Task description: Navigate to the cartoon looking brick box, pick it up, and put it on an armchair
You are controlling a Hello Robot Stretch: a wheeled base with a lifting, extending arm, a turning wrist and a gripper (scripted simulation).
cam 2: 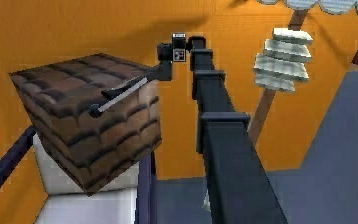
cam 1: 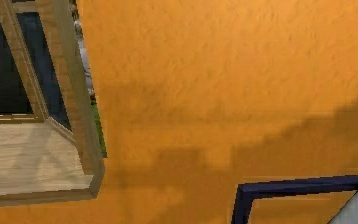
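Arm side view, left: the brick box (cam 2: 82,140) stands corner-down over a white-cushioned, dark-framed seat (cam 2: 57,203); contact with the cushion is undetermined. The end effector (cam 2: 99,105) lies against the box's upper face, its fingers pointing left from the arm (cam 2: 227,140). Whether it holds the box cannot be told. Judgement: the seat is probably the armchair, and lowering is the outstanding step.

Arm (cam 2: 223,135) extended from bottom edge toward 11 o'clock; gripper (cam 2: 97,107) points 8 o'clock, load undeterminable.
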